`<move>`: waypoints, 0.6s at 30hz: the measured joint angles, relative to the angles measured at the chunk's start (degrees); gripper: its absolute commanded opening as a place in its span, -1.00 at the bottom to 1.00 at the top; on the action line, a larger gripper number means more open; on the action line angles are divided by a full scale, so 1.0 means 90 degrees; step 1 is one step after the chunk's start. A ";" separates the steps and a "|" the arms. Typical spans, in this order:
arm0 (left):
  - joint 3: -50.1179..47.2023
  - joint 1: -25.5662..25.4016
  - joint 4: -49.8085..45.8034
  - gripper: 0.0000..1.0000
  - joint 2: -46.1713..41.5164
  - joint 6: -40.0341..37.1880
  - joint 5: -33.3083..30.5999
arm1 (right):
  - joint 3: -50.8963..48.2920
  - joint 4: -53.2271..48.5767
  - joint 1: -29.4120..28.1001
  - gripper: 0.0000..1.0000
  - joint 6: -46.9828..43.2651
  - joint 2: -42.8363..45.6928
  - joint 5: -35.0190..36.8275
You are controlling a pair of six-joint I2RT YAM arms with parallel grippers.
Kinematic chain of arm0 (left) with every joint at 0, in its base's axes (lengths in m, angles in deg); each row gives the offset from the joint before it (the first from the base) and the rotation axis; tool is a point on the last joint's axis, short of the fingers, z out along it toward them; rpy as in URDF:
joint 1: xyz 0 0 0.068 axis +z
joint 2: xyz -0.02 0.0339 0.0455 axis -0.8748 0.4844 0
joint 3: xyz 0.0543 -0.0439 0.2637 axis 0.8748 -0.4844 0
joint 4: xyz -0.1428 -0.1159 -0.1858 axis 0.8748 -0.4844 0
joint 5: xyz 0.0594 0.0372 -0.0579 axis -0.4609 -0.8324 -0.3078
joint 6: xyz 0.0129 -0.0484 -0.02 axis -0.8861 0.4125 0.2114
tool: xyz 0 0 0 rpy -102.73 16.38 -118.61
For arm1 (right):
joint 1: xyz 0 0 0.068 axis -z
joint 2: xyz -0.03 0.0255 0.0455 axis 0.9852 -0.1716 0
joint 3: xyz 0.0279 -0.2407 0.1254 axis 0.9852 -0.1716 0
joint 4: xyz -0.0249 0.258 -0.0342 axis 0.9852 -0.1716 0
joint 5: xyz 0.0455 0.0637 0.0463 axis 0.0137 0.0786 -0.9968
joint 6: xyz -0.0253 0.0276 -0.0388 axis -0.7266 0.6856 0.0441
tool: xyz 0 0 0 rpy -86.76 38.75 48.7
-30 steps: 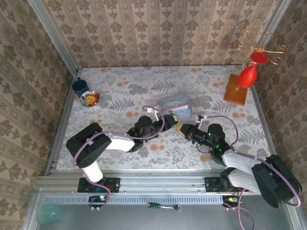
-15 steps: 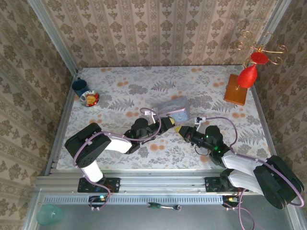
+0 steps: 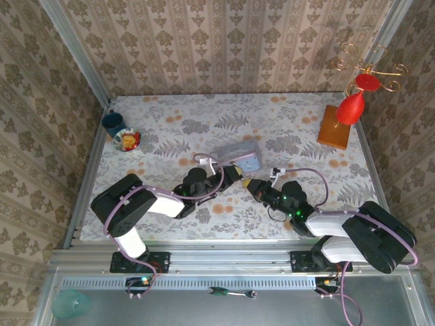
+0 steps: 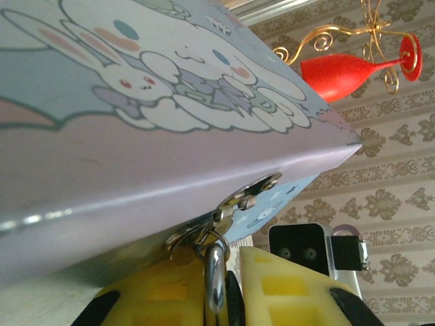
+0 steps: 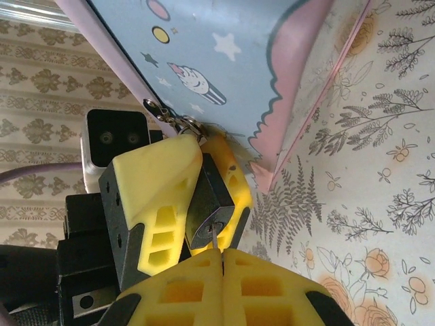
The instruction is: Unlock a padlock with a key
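Note:
A small dark padlock [image 5: 211, 204] hangs by its thin metal shackle [image 4: 215, 272] from the hasp [image 4: 251, 193] of the pastel cartoon tin [image 3: 238, 155]. My left gripper [image 4: 231, 288] is shut on the padlock, with a yellow finger [image 5: 160, 197] on each side of the body. My right gripper [image 5: 223, 257] is shut on the key [image 5: 215, 239], whose thin blade tip sits in the keyhole on the padlock's bottom face. In the top view the left gripper [image 3: 234, 175] and the right gripper [image 3: 253, 186] meet tip to tip just in front of the tin.
A blue cup [image 3: 113, 123] and a small dish [image 3: 127, 140] stand at the far left. A wooden block [image 3: 334, 128] carrying a red glass [image 3: 351, 107] and a copper wire stand is at the far right. The floral table [image 3: 170, 122] has free room behind the tin.
Both grippers, the padlock and the tin have shifted a little left and nearer. The right arm has stretched further left, and both grips have held.

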 measured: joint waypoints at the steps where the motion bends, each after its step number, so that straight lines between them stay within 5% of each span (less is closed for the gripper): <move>1: -0.0002 0.0000 -0.0015 -1.00 -0.0032 0.0041 -0.0044 | 0.0002 0.0097 0.0000 -1.00 0.0027 -0.0056 -0.0002; 18: -0.0019 0.0245 -0.0100 -1.00 -0.0253 0.0279 -0.0457 | 0.0270 0.1576 -0.0083 -1.00 0.0423 -0.1360 -0.0051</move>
